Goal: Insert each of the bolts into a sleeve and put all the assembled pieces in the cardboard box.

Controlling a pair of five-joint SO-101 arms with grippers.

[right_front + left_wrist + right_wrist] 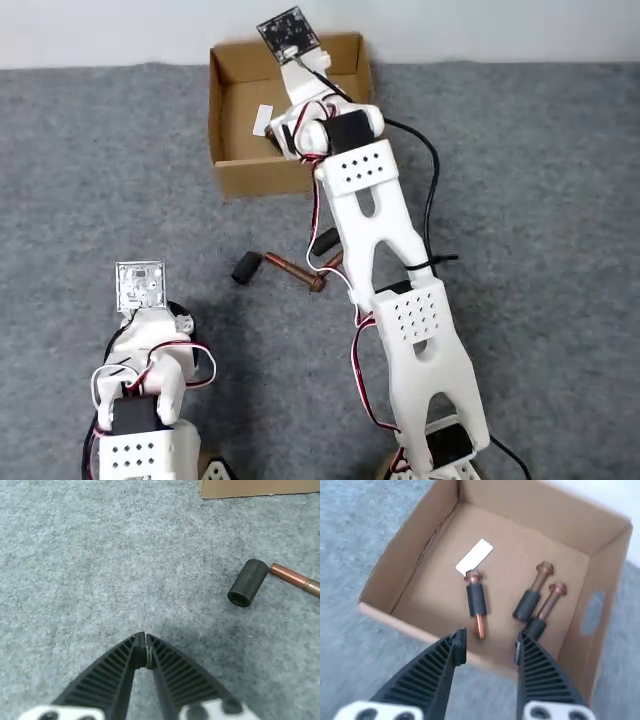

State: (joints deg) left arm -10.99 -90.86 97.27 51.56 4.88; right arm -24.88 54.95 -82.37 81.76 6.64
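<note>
The left tool [145,650] hangs low over the grey counter [100,555] with its two ribbed jaws pressed tip to tip and nothing between them. Off to its right, a loose black sleeve [247,582] lies on its side on the counter, one hollow mouth turned toward the tool. A copper bolt [295,580] lies just beside the sleeve's other end, with its threaded tip pointing at that end. From the high view this bolt runs slantwise away from the sleeve, its head on the far side from it. Nearer the right arm a second sleeve [325,241] lies against the arm's edge, with a second bolt [332,262] partly hidden under the arm just below it. The right arm stretches out to the cardboard box [410,555], and the right tool [490,636] hovers over the inside of the box, its jaws partly open and gripping nothing. On the box floor lie three assembled pieces, each a copper bolt through a black sleeve. One piece [476,600] lies beside a white label [474,557], and two more [532,592] [545,607] lie side by side.
</note>
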